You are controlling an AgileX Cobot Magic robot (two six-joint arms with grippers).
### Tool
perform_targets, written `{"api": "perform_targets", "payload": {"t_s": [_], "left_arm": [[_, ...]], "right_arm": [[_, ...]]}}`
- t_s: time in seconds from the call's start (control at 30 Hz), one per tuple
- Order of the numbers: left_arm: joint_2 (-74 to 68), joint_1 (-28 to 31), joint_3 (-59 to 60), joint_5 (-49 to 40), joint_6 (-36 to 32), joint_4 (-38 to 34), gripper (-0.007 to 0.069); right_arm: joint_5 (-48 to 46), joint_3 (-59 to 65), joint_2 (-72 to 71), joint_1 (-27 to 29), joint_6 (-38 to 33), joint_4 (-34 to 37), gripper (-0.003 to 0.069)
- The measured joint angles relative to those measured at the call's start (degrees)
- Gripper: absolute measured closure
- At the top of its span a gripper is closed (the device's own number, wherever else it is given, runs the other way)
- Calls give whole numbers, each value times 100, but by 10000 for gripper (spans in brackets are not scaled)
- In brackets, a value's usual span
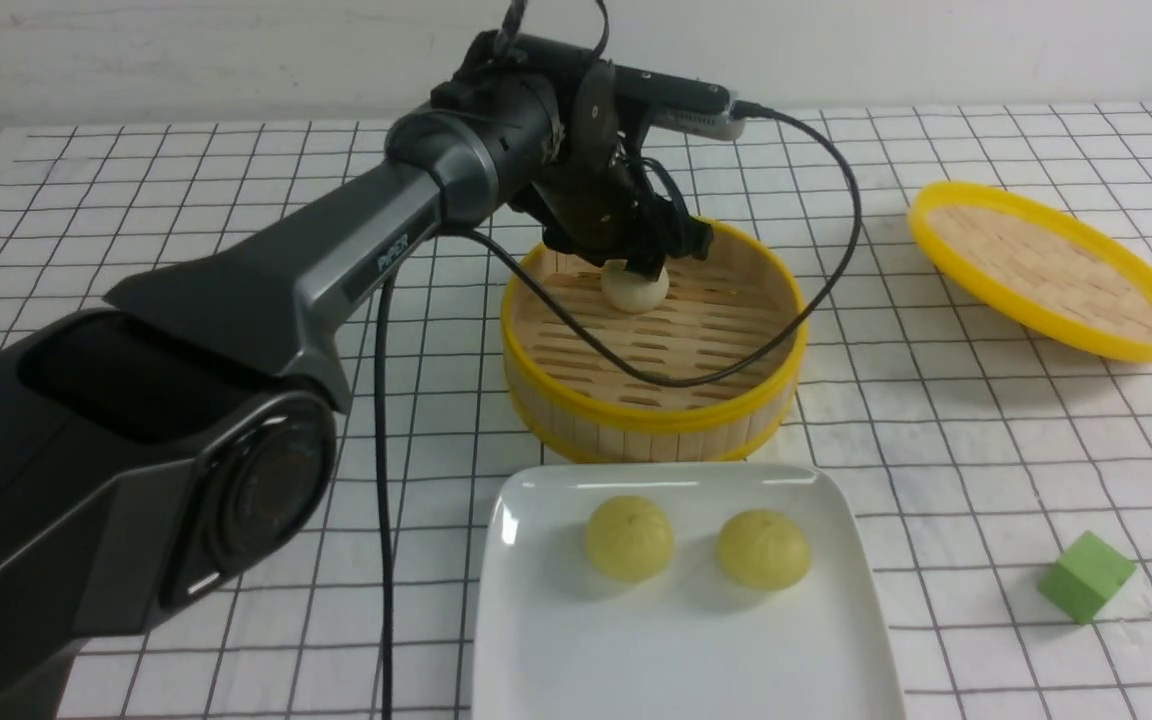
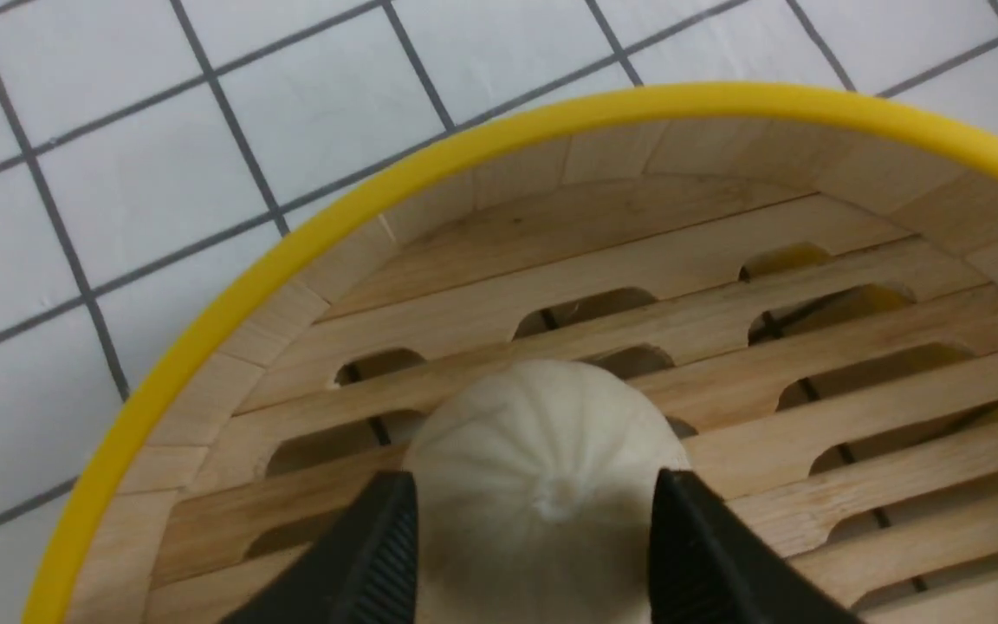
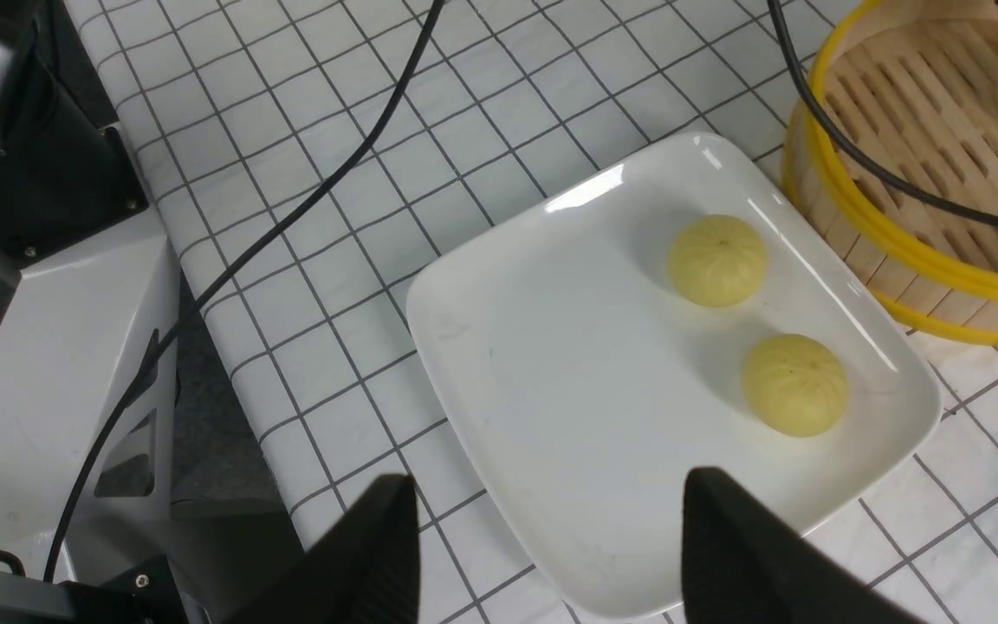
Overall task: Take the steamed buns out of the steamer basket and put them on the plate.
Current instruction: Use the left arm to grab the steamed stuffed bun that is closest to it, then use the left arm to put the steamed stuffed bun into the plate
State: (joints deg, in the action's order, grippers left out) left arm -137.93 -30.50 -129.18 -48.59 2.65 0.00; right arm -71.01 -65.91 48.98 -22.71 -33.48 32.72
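1. Find the plate (image 1: 556, 660) nearest on the tabletop (image 1: 936, 420), carrying two pale yellow buns (image 1: 629, 538) side by side on its far half, with bare room on the near half.
2. Find the right gripper (image 3: 551, 485) off at the right edge, jaws wide apart and empty, with a green cube (image 1: 1086, 577) near it and clear of the route.
3. Find the steamer basket (image 1: 651, 415) just behind the plate, with the greyish-beige bun (image 2: 551, 433) on its slats near the far wall.
4. See the left gripper (image 2: 534, 485) inside the basket, jaws astride that bun at its flanks. Cannot tell whether gripped.
5. Close gently at the widest part, lift straight above the rim, then carry to the bare half.
6. Mind the black cable (image 1: 736, 370) drooping into the basket. Ignore the lid (image 1: 1046, 265), far right.
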Motion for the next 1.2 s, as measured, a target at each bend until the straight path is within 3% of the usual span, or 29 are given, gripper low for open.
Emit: {"api": "perform_targets", "payload": {"t_s": [0.03,0.1,0.13,0.17,0.27,0.53,0.8,0.97,1.2], "left_arm": [[-2,0,0,-19,0,0,283],[-40,0,0,-40,-6,0,413],[-40,0,0,-40,-12,0,424],[-44,0,0,-33,-18,0,523],[-44,0,0,28,-85,0,592],[311,0,-65,-697,-127,68,599],[1614,0,-346,-1664,-127,203,599],[2312,0,-352,-2230,-127,-51,597],[3249,0,-321,-2230,63,-567,595]], "right_arm": [[0,0,0,0,0,0,248],[0,0,0,0,0,0,248],[0,0,0,0,0,0,248],[0,0,0,0,0,0,248],[0,0,0,0,0,0,248],[0,0,0,0,0,26,248],[6,0,0,0,0,89,249],[6,0,0,0,0,89,249],[-13,0,0,0,0,89,249]]}}
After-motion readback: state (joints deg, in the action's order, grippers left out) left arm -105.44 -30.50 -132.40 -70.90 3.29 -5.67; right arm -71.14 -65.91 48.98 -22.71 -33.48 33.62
